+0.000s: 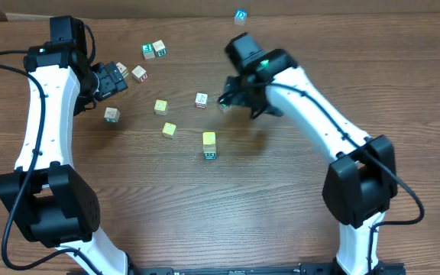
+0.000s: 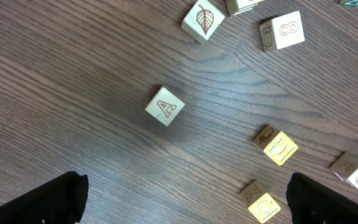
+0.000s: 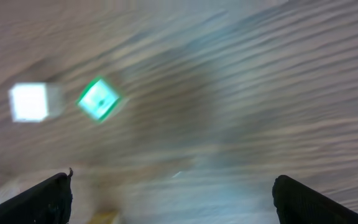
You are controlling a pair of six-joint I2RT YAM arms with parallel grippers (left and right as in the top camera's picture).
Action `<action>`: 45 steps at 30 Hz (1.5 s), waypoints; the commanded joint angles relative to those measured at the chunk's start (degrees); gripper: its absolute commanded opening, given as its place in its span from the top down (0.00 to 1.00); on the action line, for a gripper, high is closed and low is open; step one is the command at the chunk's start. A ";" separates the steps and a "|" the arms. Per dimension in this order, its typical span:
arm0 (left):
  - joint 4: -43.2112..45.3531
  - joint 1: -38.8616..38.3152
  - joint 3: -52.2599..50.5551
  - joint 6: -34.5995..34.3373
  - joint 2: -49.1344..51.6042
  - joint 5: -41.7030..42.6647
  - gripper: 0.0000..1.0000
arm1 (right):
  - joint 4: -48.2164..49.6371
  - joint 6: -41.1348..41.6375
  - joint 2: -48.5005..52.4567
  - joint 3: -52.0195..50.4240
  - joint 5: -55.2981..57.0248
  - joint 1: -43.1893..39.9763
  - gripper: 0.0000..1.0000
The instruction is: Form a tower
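Observation:
The tower (image 1: 209, 145) stands mid-table as a narrow stack, with a yellow cube on top and a teal cube showing below it. My right gripper (image 1: 228, 98) hovers open just behind and to the right of the tower, apart from it. The right wrist view is blurred; the right gripper (image 3: 173, 199) there has its fingers (image 3: 39, 199) wide apart over bare wood. At the far left my left gripper (image 1: 122, 76) is open. In the left wrist view the left gripper (image 2: 185, 205) holds nothing, and its fingers (image 2: 42, 199) stand far apart.
Loose cubes lie scattered behind the tower: yellow ones (image 1: 169, 130) (image 1: 161, 106), a white one (image 1: 201, 100), a green and a white one (image 1: 149, 51) at the back, and a blue one (image 1: 240, 15) at the far edge. An "A" cube (image 2: 165, 106) lies ahead of the left gripper.

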 commanded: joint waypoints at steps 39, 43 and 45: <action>0.07 -0.04 1.05 0.87 -1.27 0.28 0.00 | -0.04 -2.89 0.24 1.20 2.01 -10.08 0.00; 0.07 -0.04 1.05 0.87 -1.27 0.28 0.01 | -0.04 -2.89 0.24 1.20 2.01 -10.08 0.00; 0.07 -0.04 1.05 0.87 -1.27 0.26 0.00 | -0.04 -2.89 0.24 1.20 2.01 -10.08 0.00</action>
